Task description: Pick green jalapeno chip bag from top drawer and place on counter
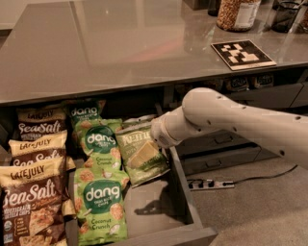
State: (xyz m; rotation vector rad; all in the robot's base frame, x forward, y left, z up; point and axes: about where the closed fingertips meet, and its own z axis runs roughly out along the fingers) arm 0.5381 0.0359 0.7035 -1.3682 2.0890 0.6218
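The green jalapeno chip bag (142,154) is olive green with a pale "Kettle" banner. It lies in the open top drawer (182,192), leaning against its right side wall. My gripper (151,141) is at the end of the white arm (226,120), which reaches in from the right. It sits right at the bag's upper right part, below the counter's front edge. The counter (120,43) spreads wide and glossy above the drawer.
Brighter green "dang" bags (100,202) lie left of the jalapeno bag, and brown "Sea Salt" bags (30,192) fill the drawer's left. A black-and-white marker tile (242,53) and a jar (237,13) stand on the counter's right. Narrower drawers (221,144) and a power strip (210,183) are at the right.
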